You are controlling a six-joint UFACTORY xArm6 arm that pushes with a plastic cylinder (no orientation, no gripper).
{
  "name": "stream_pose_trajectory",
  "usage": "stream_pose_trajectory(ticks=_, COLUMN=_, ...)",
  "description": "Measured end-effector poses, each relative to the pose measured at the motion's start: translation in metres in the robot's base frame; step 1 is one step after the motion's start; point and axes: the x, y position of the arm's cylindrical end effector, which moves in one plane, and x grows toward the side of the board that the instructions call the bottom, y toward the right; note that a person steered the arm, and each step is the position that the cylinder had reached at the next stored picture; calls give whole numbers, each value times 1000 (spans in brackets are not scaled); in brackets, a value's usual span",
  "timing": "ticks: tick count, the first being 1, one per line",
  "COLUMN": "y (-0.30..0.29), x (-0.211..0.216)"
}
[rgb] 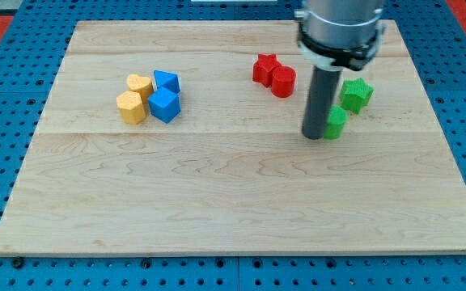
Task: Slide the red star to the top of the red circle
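The wooden board (233,202) sits on a blue pegboard bench (6,97).

Toward the board's left edge, in its upper half, four blocks huddle together. A yellow heart (139,84) sits at the view's top of the group, with a yellow hexagon (132,107) just below it, the two touching. Pressed against them on the right are a blue block (167,82), its shape hard to make out, and below it a blue cube-like block (165,105).

Past the middle, near the board's top edge, lies the red star (264,69). It touches the red circle (283,82), sitting at the circle's upper left rather than straight above it.

Next comes the arm's dark rod, dropping from a grey collar at the top edge. There is no claw on this arm, so nothing is grasped or released. My tip (313,136) rests on the board to the lower right of the red pair, clear of both.

Just right of the tip, seemingly against the rod, is a small green block (336,123), partly hidden. A green star (356,94) lies above and to its right, nearer the board's right edge.
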Motion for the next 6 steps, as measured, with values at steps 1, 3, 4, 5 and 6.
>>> stream_pose_trajectory(ticks=1, y=12, x=-28)
stream_pose_trajectory(ticks=3, y=-53, x=-29)
stream_pose_trajectory(ticks=4, y=-89, x=-72)
stream_pose_trajectory(ticks=5, y=-90, x=-140)
stream_pose_trajectory(ticks=6, y=-76, x=-170)
